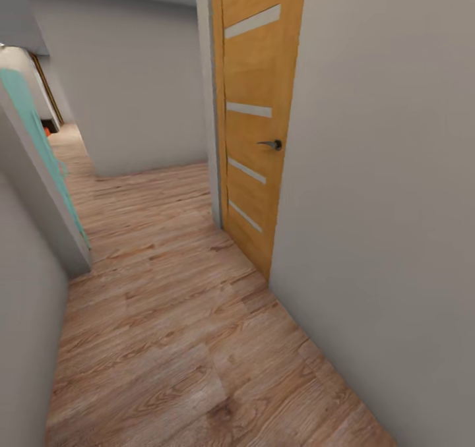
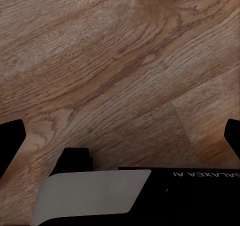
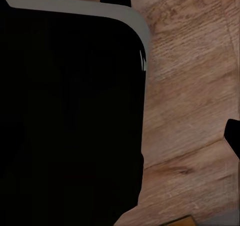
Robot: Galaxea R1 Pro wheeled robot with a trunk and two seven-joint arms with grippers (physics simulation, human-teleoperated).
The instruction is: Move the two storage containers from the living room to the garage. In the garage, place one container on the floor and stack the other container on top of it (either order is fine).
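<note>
light wood plank floor [image 2: 120,61] is seen directly beneath the left gripper [image 2: 120,136], whose dark fingertips [image 2: 11,138] are spread wide apart with nothing between them. of the right gripper a single dark fingertip [image 3: 232,136] is caught above the same planks, so its state cannot be told. farther ahead, an orange wooden door [image 1: 254,117] with a dark lever handle [image 1: 272,144] is set in a pale wall [image 1: 389,203]; far down the corridor a small orange-red patch [image 1: 47,131] is glimpsed, too small to identify.

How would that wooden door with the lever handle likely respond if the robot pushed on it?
The door looks like a rigid panel, so it probably wouldn't flex. It would probably swing, not slide, though its hinges can't be made out. Its lever handle suggests a latch, so pushing alone may not move it.
</note>
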